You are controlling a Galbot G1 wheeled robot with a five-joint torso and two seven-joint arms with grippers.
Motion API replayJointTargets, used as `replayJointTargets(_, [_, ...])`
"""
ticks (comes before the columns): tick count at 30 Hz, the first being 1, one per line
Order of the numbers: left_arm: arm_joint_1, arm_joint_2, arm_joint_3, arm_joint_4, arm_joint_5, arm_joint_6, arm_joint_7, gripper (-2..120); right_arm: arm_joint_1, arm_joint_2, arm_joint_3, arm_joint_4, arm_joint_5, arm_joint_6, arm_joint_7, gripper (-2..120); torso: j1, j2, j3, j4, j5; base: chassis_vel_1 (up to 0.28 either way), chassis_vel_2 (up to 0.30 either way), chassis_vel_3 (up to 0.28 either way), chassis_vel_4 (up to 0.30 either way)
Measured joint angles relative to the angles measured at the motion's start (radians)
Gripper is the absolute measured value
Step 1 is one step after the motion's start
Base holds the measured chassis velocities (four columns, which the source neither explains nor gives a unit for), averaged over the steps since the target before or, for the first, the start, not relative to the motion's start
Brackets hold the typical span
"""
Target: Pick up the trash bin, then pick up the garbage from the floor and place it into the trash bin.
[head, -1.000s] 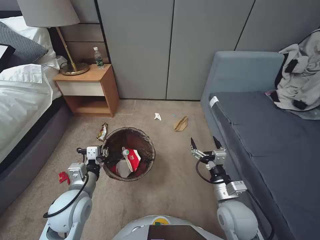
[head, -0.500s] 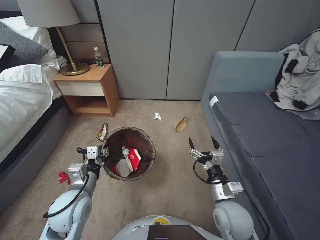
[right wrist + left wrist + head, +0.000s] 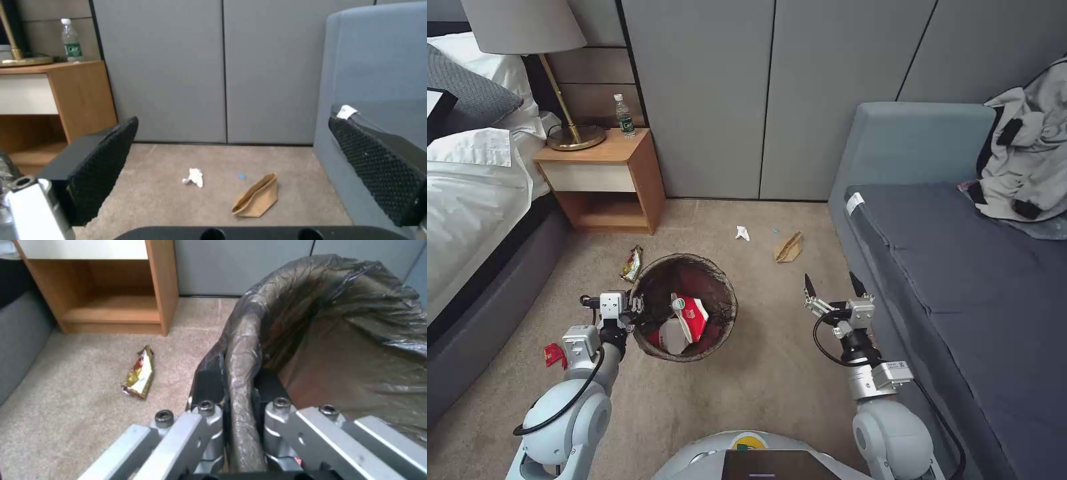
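My left gripper point(image 3: 635, 311) fingers clamp the trash bin point(image 3: 684, 307) rim, cups inside; right gripper point(image 3: 832, 287) fingers apart; brown paper bag point(image 3: 789, 247), tissue point(image 3: 742, 233), wrapper point(image 3: 632, 263) remain on floor.

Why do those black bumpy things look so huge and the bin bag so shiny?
Right wrist view: the right gripper fingers sit near the lens. Left wrist view: room light glints off the trash bin liner, where the left gripper clamps.

- The left gripper point(image 3: 238, 413) is clamped on the bag-covered rim of the trash bin point(image 3: 311, 326), one finger each side.
- A yellow snack wrapper point(image 3: 140, 373) lies on the carpet point(image 3: 66, 413) near the gripper.
- The wooden nightstand point(image 3: 111, 290) stands farther off.
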Motion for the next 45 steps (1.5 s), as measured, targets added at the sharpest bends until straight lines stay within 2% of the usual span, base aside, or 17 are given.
replayJointTargets(15, [-0.002, 0.000, 0.000, 0.002, 0.001, -0.002, 0.001, 5, 0.005, -0.004, -0.001, -0.002, 0.004, -0.006, -0.001, 100, 0.000, 0.000, 0.000, -0.0001, 0.0000, 0.000, 0.000, 0.000, 0.000])
replayJointTargets(45, [0.001, -0.002, -0.002, 0.002, 0.001, -0.007, 0.002, 5, 0.009, -0.006, -0.005, -0.009, 0.009, -0.010, -0.004, 100, 0.000, 0.000, 0.000, 0.0000, 0.0000, -0.065, 0.063, 0.060, -0.062])
